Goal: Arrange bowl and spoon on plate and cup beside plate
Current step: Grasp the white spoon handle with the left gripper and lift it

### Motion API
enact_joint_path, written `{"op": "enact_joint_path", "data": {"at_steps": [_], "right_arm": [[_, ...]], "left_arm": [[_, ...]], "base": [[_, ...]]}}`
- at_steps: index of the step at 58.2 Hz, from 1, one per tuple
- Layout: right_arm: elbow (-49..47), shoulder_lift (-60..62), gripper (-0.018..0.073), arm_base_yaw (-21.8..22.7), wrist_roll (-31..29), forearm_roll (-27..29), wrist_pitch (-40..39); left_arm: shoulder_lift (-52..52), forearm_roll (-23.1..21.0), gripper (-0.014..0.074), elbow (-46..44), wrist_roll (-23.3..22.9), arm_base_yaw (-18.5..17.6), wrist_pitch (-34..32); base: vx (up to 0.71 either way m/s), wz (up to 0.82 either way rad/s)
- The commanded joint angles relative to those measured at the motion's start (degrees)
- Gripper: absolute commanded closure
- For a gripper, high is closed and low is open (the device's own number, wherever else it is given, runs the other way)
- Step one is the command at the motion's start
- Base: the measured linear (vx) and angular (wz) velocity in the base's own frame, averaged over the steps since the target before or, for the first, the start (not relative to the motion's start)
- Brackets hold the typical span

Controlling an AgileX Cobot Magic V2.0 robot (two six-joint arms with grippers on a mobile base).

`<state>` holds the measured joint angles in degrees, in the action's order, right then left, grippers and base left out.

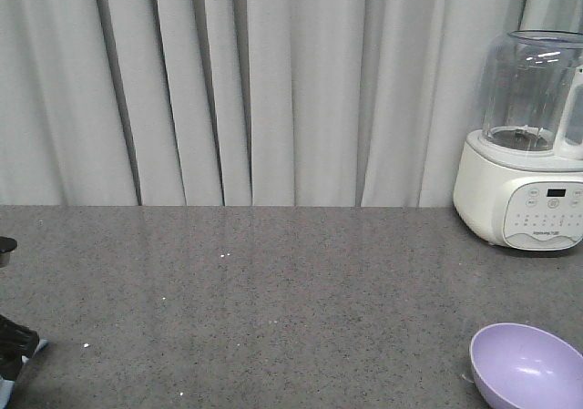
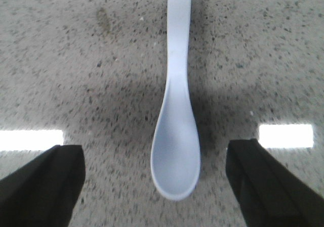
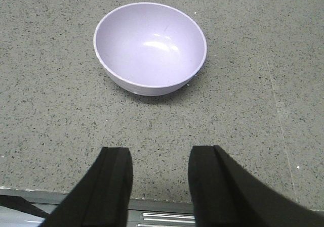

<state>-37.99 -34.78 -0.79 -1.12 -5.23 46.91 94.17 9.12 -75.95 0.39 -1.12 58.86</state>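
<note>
Currently, the left pincer point(image 2: 154, 148) is spread wide above the grey speckled table point(image 1: 273, 291). The pale blue spoon point(image 2: 176, 136) lies flat between its two fingers, scoop up, touching neither, with its handle pointing away. The right pincer point(image 3: 159, 156) is parted by a narrower gap and holds nothing. The lavender bowl point(image 3: 150, 47) stands upright on the table just ahead of it, empty, clear of the fingers. A white blender point(image 1: 524, 154) with a clear jar stands at the far right, before a grey curtain point(image 1: 228, 81).

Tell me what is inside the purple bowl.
Nothing: the bowl is empty, showing only its glossy lavender inside with a light glare. The countertop patch under its base is covered, so unseen.
</note>
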Motion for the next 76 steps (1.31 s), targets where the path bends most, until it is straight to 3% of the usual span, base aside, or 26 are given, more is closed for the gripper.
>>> {"op": "enact_joint_path", "data": {"at_steps": [1,12,48,76], "right_arm": [[-1.99,-0.38,0.0213,0.34,-0.36,-0.75,-3.88],[-1.99,-0.38,0.0213,0.34,-0.36,-0.75,-3.87],[-1.99,-0.38,0.0213,0.34,-0.36,-0.75,-3.81],[-1.99,-0.38,0.0213,0.34,-0.36,-0.75,-3.81]], "left_arm": [[1.18,-1.52,-0.0015,-3.75,1.34,1.14,-2.26],[5.62,-11.2,0.005,-5.54,9.61,4.16,-4.41],[9.37,-9.76,0.0112,-5.54,10.29,3.99,-8.74],[9.37,-9.49,0.0386,-5.54,10.29,3.99,-7.06]], "base": [[0.0,0.0],[0.0,0.0],[0.0,0.0],[0.0,0.0]]}}
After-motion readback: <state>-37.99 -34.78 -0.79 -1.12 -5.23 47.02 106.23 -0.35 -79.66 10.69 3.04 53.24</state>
